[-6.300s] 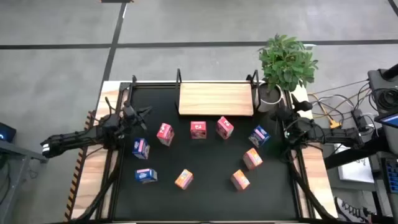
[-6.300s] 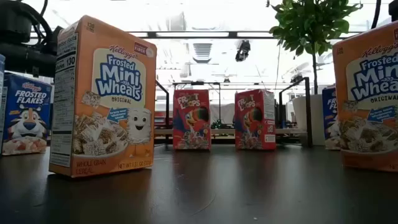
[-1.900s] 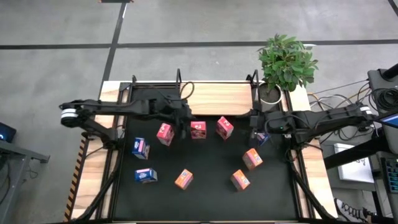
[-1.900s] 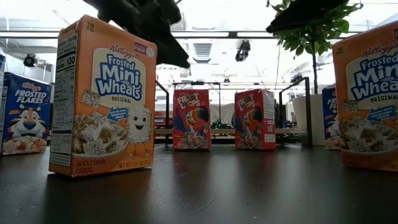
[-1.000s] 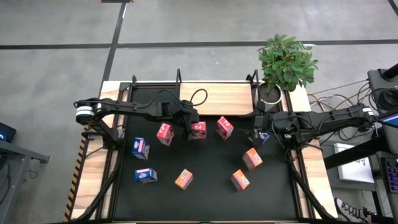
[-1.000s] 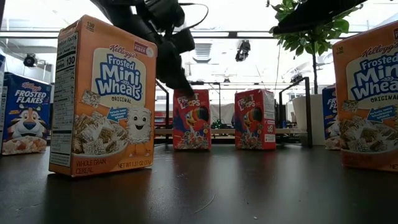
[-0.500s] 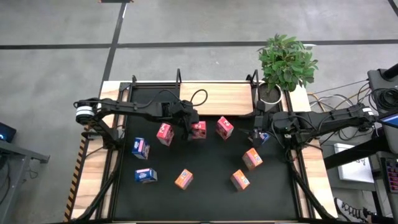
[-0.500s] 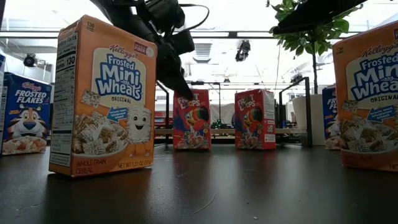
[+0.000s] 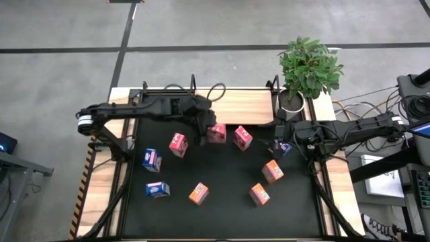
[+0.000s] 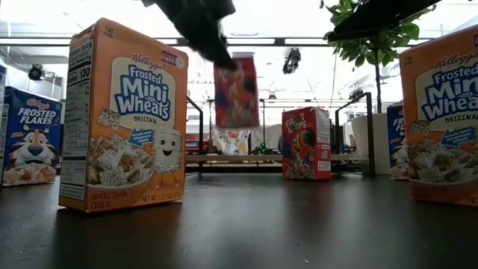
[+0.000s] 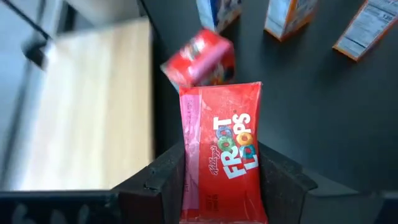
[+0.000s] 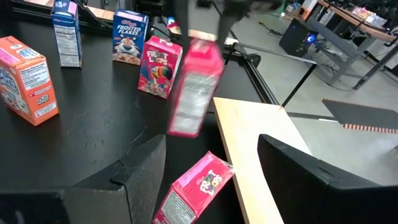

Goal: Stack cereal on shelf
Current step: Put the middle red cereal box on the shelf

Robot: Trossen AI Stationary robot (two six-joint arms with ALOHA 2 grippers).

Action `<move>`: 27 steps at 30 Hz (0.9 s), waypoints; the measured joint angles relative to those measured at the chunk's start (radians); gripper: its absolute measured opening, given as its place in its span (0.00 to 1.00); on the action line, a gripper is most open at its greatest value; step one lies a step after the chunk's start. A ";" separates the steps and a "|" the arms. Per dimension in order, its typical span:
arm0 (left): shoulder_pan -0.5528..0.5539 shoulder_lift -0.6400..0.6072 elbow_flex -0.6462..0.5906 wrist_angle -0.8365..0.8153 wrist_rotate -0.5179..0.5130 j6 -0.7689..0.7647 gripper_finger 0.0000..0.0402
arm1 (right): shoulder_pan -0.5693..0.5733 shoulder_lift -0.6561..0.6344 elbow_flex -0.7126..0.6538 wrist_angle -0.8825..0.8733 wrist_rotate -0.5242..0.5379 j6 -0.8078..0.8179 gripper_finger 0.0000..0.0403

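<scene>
Red cereal box (image 11: pixel 222 165) clamped in left hand (image 11: pixel 221 186); low view shows it airborne; right hand (image 12: pixel 211 180) wide, empty.

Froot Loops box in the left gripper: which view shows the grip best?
Left wrist view: the red Froot Loops box sits between the left gripper's fingers. Low view shows it lifted off the table, blurred; high view, tiny; right wrist, blurred.

Left hand (image 11: pixel 221 186) clamped and raised, right hand (image 12: pixel 211 180) agape
</scene>
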 joint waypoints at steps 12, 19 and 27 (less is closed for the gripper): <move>0.265 0.002 0.105 0.022 0.011 0.221 0.37 | 0.000 0.000 -0.007 0.001 0.000 0.000 0.61; 0.370 0.013 0.085 0.091 0.101 0.200 0.37 | 0.000 0.000 -0.017 0.013 0.000 -0.001 0.61; 0.391 0.133 0.094 0.088 0.070 0.202 0.37 | 0.000 0.000 -0.038 0.054 0.000 -0.019 0.61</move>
